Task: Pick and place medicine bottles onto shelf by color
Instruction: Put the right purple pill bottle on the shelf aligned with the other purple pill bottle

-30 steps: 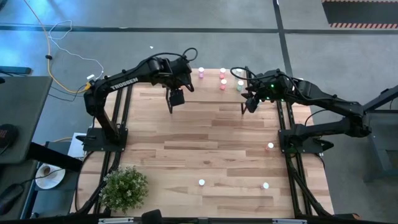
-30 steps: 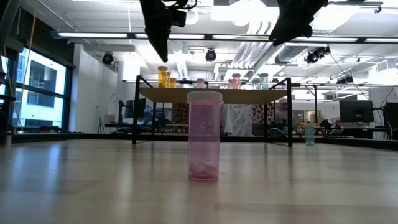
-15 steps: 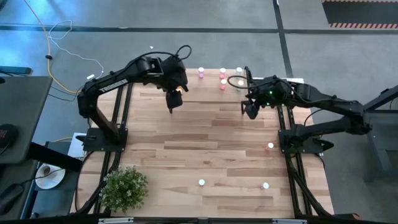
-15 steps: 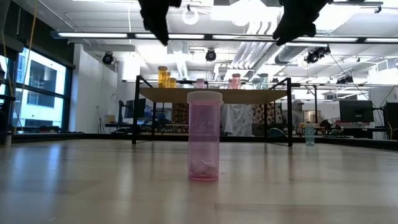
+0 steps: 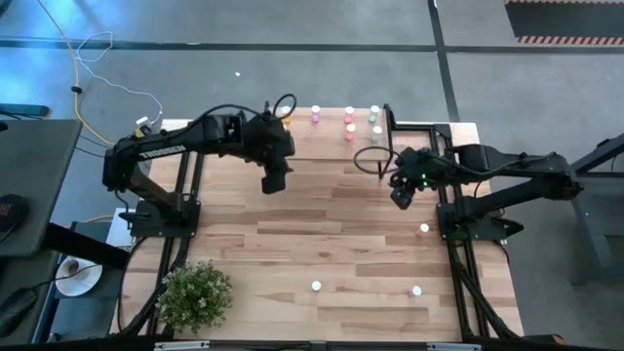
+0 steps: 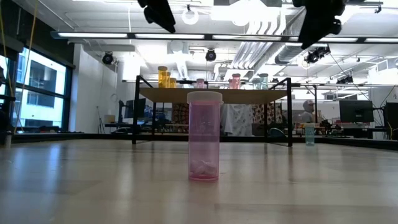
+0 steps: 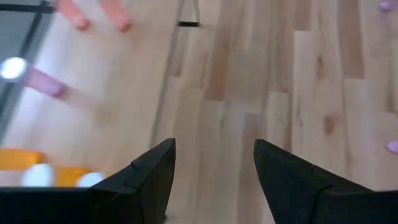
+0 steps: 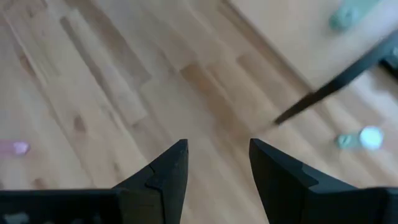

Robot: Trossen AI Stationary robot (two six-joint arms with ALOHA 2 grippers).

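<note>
Both arms have drawn back from the shelf over the last second: in the high view the left tool [image 5: 274, 181] has slid from the shelf's front edge toward the middle of the tabletop [image 5: 322, 234], and the right tool [image 5: 401, 195] has dropped from near the shelf's right end to about three o'clock of the tabletop's centre. Several medicine bottles [image 5: 348, 127] stand on the shelf [image 5: 331, 132] at twelve o'clock. Four more wait on the bare wood, at roughly three, four and six o'clock and to the right of the shelf, so I judge the sorting well advanced but unfinished. A potted plant [image 5: 195, 292] sits at seven o'clock.

From the low view, a pink bottle [image 6: 204, 136] stands upright in the foreground with white tablets in its bottom. Behind it the shelf carries orange bottles [image 6: 165, 78] at its left end, pink ones in the middle and pale green toward the right. A lone green bottle [image 6: 309, 135] stands on the tabletop to the right of the shelf. Both tools hang high, well clear of everything.

Through the left wrist view, the left tool's fingers [image 7: 152, 174] stand apart with only bare wood between them; nothing is held or touched. Blurred orange and pink bottles show on the shelf to one side.

Through the right wrist view, the right tool's fingers [image 8: 166, 171] are likewise spread and empty. A green bottle [image 8: 362, 139] stands on the tabletop beyond a black shelf leg.
</note>
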